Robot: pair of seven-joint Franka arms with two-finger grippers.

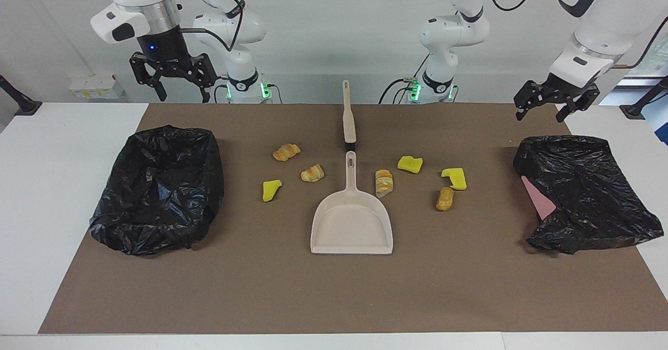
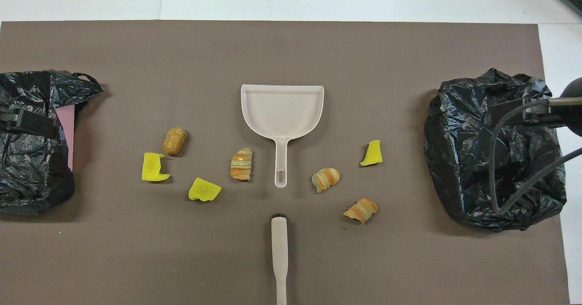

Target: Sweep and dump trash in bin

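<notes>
I'm seeing both arms waiting up in the air, nothing gripped. The right claw (image 1: 175, 85) is hanging over the bench (image 1: 323, 292) edge by its own base, above the black bin bag (image 1: 159, 188) at the right arm's end, fingers spread wide. The left claw (image 1: 554, 102) is hanging above the other black bag (image 1: 584, 193) at the left arm's end, also wide and empty.

The trash (image 1: 384, 182) is lying scattered on the brown mat (image 2: 291, 50) mid-bench, seven pieces: three yellow chunks (image 2: 203, 190), three striped rolls (image 2: 325, 179) and one brown peanut-shaped piece, sitting on both sides of the dustpan's handle, none touching it.

The beige dustpan (image 1: 352, 225) is lying flat in the middle, handle pointing toward the robots. The brush (image 1: 348, 115) is lying in line with it, nearer to the robots, its dark tip just short of the dustpan's handle end.

A pink thing (image 1: 540, 197) is showing at the mouth of the bag at the left arm's end.
</notes>
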